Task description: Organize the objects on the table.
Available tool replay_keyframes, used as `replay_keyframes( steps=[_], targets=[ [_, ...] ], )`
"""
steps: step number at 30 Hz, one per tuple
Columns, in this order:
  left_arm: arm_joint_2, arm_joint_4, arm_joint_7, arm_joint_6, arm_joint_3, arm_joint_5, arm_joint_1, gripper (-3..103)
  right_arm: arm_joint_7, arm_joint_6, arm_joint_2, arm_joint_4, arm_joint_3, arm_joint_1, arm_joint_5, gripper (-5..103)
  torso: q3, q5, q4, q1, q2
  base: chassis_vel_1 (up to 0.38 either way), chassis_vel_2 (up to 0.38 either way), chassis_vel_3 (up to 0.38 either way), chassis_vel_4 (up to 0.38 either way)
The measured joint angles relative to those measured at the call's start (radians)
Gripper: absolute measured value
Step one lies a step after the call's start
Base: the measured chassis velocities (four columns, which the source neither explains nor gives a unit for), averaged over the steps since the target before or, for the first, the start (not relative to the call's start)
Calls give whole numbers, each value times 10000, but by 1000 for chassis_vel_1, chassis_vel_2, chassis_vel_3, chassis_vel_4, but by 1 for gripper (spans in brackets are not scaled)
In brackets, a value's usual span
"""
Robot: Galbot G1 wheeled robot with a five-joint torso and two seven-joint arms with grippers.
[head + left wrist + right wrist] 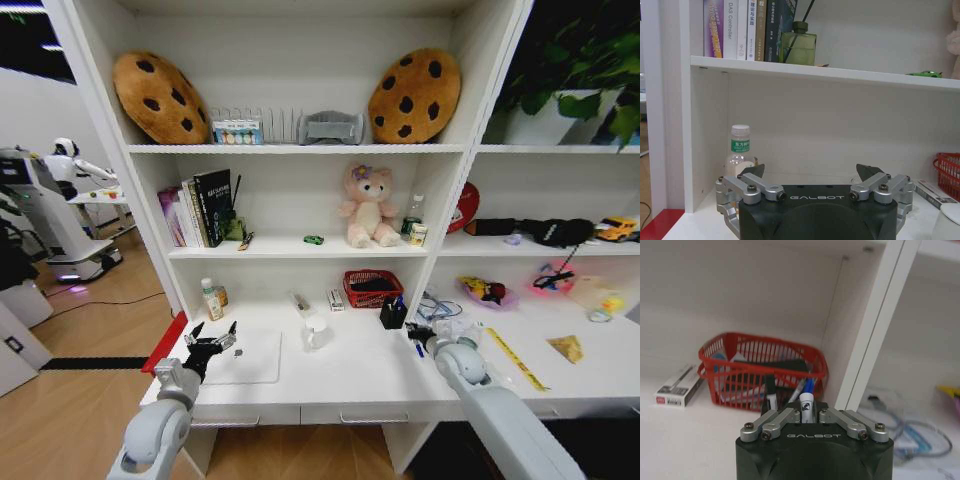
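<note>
My left gripper [212, 338] hovers open over the thin silver laptop [250, 360], which lies flat on the left part of the white table [365, 372]. In the left wrist view the left gripper [812, 172] stands wide open and holds nothing, with the clear green-labelled bottle [740, 150] just beyond it by the side wall. This bottle [211, 298] stands behind the laptop. My right gripper [421, 335] is near the black pen holder [392, 313]. Its jaws [807, 412] are shut on a white-and-blue pen [806, 404]. A tiny green object [314, 240] rests on the shelf above.
A red basket [372, 288] sits at the back of the table, with a small flat box [679, 386] beside it. A white cup [317, 331] stands right of the laptop. Cables [437, 305], a yellow ruler [518, 360] and toys clutter the right section. Books [195, 208] stand at the left end of the shelf.
</note>
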Motion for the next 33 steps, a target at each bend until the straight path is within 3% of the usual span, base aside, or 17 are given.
replay_keyframes(
  steps=[2,3,5,17,19,25,28,33],
  targets=[
    [0,0,0,0,-2,0,0,100,-277,1366,39,-782,-121,390,-1030,12,-1,-1,-1,-1,1,0,0,0,0],
    [0,0,0,0,-2,0,0,100,-277,1366,39,-782,-121,390,-1030,12,-1,-1,-1,-1,1,0,0,0,0],
    [0,0,0,0,0,0,-1,100,-455,2511,170,-1670,-201,815,-1942,12,0,3,-4,-1,0,0,0,0,0],
    [0,0,0,0,-1,0,0,100,-1626,4941,670,-3901,-549,2576,-2669,12,-1,-1,0,-3,1,0,0,0,0],
    [0,0,-1,0,0,0,0,100,-2066,5765,929,-4573,-562,2917,-3088,12,-2,-3,0,-3,2,0,0,0,0],
    [0,0,0,0,1,0,0,100,-2382,6894,1507,-5616,-568,3275,-3284,12,-2,-2,-4,-3,2,0,0,0,0],
    [0,0,0,0,0,0,0,100,-2695,8038,2126,-6504,-481,3601,-3582,12,-1,0,2,-3,2,0,0,0,0],
    [0,0,0,0,0,0,0,100,-2912,8758,2421,-6952,-453,3756,-3607,12,-1,-2,-1,-3,2,0,0,0,0]
  ],
)
